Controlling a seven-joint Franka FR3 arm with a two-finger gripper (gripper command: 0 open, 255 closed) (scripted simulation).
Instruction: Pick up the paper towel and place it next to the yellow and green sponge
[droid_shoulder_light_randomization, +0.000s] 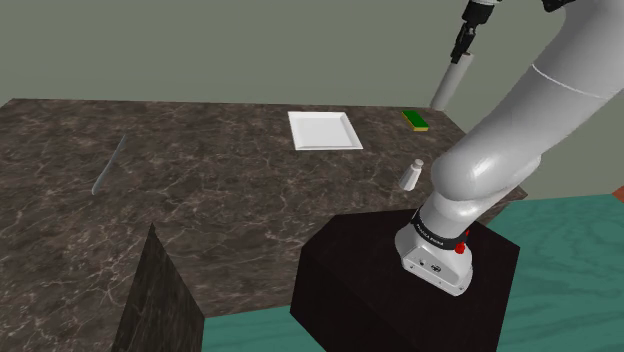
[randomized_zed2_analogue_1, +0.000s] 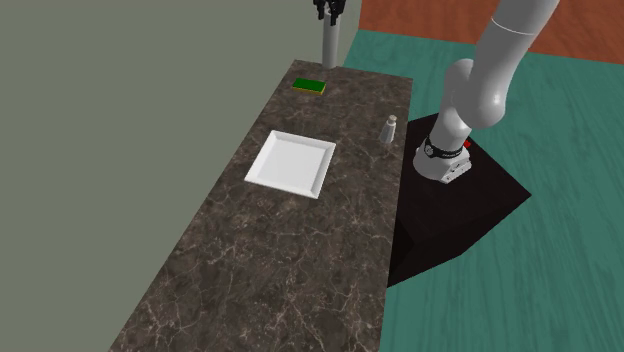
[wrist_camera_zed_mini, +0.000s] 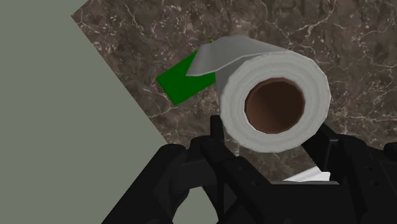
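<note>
Gripper (droid_shoulder_light_randomization: 462, 42) clamped on the paper towel roll (droid_shoulder_light_randomization: 447, 85), one black finger on each side of the upper end in the wrist view, brown core open toward the camera. Gripper (randomized_zed2_analogue_1: 328, 10) is cut off by the top edge in the second exterior view, and part of the arm is out of frame there too. The roll (randomized_zed2_analogue_1: 331, 45) hangs slightly tilted at the far corner of the dark marble counter (droid_shoulder_light_randomization: 200, 210), near the yellow and green sponge (droid_shoulder_light_randomization: 415, 121). Cannot tell if the roll's lower end touches the counter. In the wrist view the roll (wrist_camera_zed_mini: 273, 95) covers part of the sponge (wrist_camera_zed_mini: 181, 79), with a loose sheet flap lying over its near end; the gripper (wrist_camera_zed_mini: 270, 137) is partly hidden by the roll. A white sliver below the roll there is too small to identify. The square white plate (droid_shoulder_light_randomization: 324, 130) lies flat mid-counter, well apart from the sponge. The small white shaker (droid_shoulder_light_randomization: 411, 176) stands upright near the counter edge by the black stand (droid_shoulder_light_randomization: 400, 300). A thin grey utensil (droid_shoulder_light_randomization: 108, 165) lies toward the shoulder view's left, type unclear. Count: one roll, one sponge, one plate, one shaker, one utensil.
</note>
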